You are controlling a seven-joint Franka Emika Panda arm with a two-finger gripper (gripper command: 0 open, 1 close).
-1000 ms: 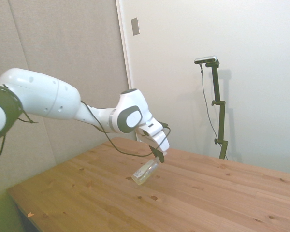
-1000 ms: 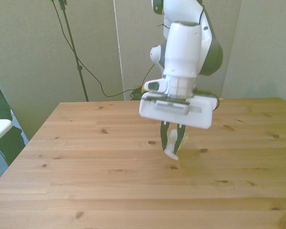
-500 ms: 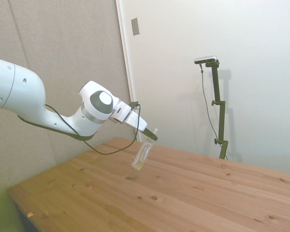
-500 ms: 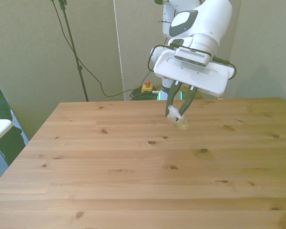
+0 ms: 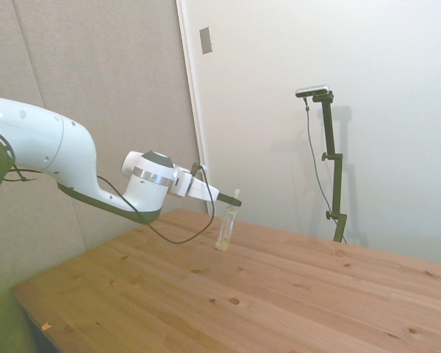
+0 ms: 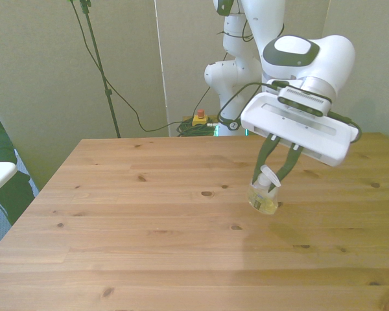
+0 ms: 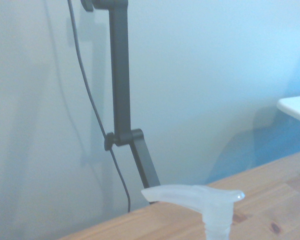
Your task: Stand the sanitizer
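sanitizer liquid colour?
Pale yellow, pooled at the bottom of the clear sanitizer; the front view shows it best.

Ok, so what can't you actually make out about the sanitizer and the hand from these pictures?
- Whether the sanitizer base rests on the table or sits just above it: too small in the side view.
- Its label: too small in the side and front views.
- Bottle body in the wrist view: cut off by the edge, only the pump top shows.
- The hand contact points: partly hidden by its white mount.
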